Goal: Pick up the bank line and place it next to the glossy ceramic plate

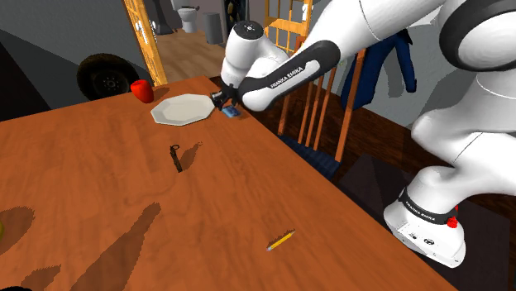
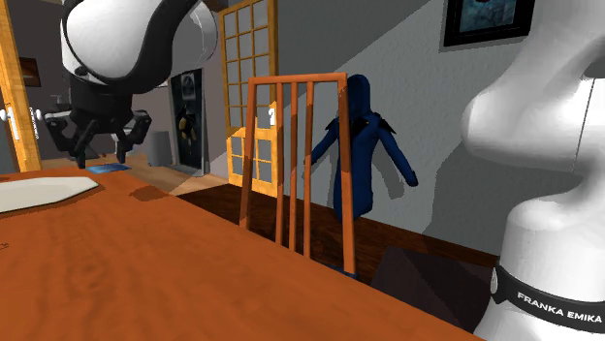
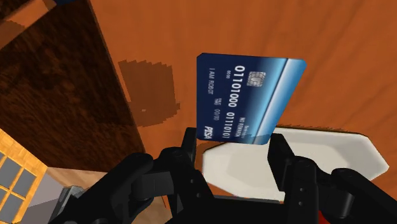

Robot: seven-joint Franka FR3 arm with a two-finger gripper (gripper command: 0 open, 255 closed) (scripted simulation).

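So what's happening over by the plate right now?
The black gripper is closed on a blue bank card, gripping it. The card is held above the wooden table, close beside the white plate.

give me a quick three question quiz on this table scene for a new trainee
1. True or false: the black two-finger gripper is shut on the dark blue bank card.
2. Which lies nearest the card? A) white octagonal plate B) yellow pencil C) small black tool
3. Fill in: the card is held above the brown wooden ____.
Key: 1 true, the fingers hold the card; 2 A; 3 table.
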